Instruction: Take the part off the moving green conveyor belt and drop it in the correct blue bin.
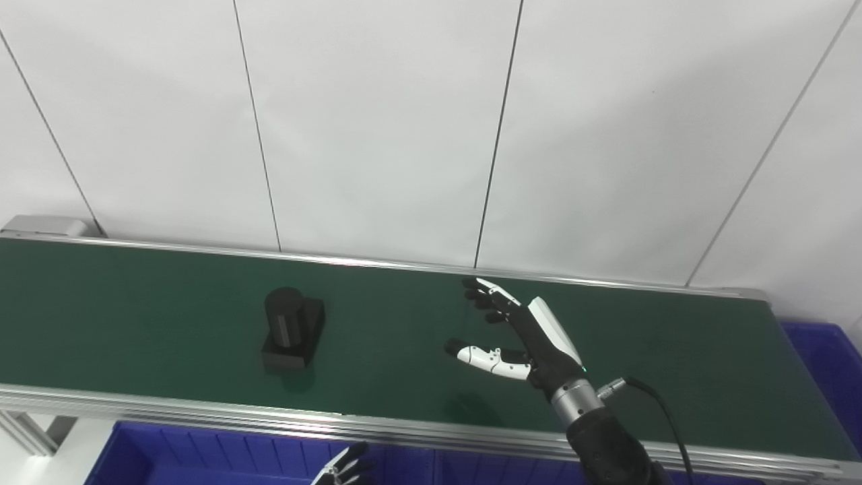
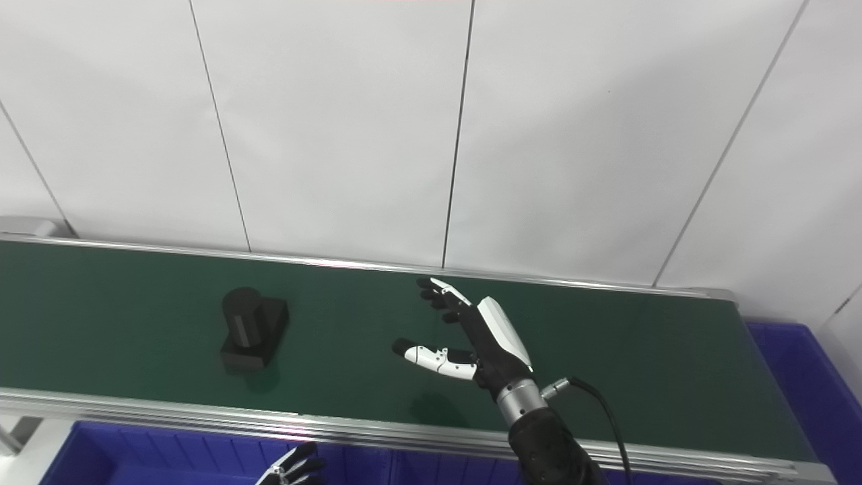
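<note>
A black part (image 1: 293, 327), a cylinder standing on a square base, sits on the green conveyor belt (image 1: 135, 316) left of centre. My right hand (image 1: 522, 337) hovers over the belt to the right of the part, well apart from it, open with fingers and thumb spread towards the part. It holds nothing. Only the fingertips of my left hand (image 1: 343, 467) show at the bottom edge, below the belt's near rail, over a blue bin (image 1: 202, 451). Whether it is open or shut does not show.
The belt has aluminium rails (image 1: 202, 411) along its near and far sides. A second blue bin (image 1: 828, 364) stands past the belt's right end. A white panelled wall (image 1: 404, 121) rises right behind the belt.
</note>
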Controlling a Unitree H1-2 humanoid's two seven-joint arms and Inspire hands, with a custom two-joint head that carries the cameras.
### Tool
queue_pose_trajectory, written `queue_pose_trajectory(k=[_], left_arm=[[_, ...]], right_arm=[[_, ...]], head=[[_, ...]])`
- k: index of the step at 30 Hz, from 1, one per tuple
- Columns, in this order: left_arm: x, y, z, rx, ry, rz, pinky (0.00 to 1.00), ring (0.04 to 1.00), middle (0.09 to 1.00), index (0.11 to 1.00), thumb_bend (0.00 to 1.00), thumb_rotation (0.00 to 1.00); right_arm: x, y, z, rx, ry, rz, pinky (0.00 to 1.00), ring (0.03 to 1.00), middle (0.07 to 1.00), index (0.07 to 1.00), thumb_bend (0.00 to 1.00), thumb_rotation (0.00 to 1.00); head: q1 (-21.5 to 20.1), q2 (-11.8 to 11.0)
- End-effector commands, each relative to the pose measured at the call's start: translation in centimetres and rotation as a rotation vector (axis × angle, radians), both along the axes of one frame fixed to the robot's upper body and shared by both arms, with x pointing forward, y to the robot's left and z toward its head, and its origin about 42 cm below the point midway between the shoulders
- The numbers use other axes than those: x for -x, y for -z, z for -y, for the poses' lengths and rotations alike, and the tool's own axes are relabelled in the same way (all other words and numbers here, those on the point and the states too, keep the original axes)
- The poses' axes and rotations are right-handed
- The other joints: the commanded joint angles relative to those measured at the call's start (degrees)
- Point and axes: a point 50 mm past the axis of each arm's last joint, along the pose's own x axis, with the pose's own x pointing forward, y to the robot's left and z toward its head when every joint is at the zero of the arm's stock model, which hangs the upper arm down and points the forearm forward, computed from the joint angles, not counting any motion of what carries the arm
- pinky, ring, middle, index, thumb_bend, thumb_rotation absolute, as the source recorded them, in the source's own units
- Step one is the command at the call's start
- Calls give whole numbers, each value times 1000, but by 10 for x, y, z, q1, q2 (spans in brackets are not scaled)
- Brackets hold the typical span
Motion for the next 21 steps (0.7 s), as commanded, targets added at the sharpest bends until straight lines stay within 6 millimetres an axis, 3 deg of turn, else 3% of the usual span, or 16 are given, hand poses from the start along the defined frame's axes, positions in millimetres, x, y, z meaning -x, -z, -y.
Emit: queue_pose_trajectory(k=[1, 7, 11, 21], left_arm=[[-3, -10, 4, 11, 4, 65, 670, 755, 812, 866, 566, 772], [-4, -11, 9, 18, 10, 66, 660, 750, 806, 854, 528, 719], [-5, -12, 11, 20, 8, 68, 648, 742, 802, 848, 579, 714], [-4, -12, 12, 11, 20, 68, 649, 738, 801, 847, 539, 687]], right_arm=[[-9, -21, -12, -36, -33, 88, 784, 846, 849, 880, 611, 451], [-11, -16, -20, -45, -56, 77, 797, 856, 853, 882, 611, 435], [-12, -14, -31, -42, -73, 83, 775, 851, 849, 873, 616, 408], [-16, -9, -68, -27, -131, 78, 779, 841, 836, 864, 631, 370]], head=[[13, 0], [54, -2], [57, -3], [62, -4]])
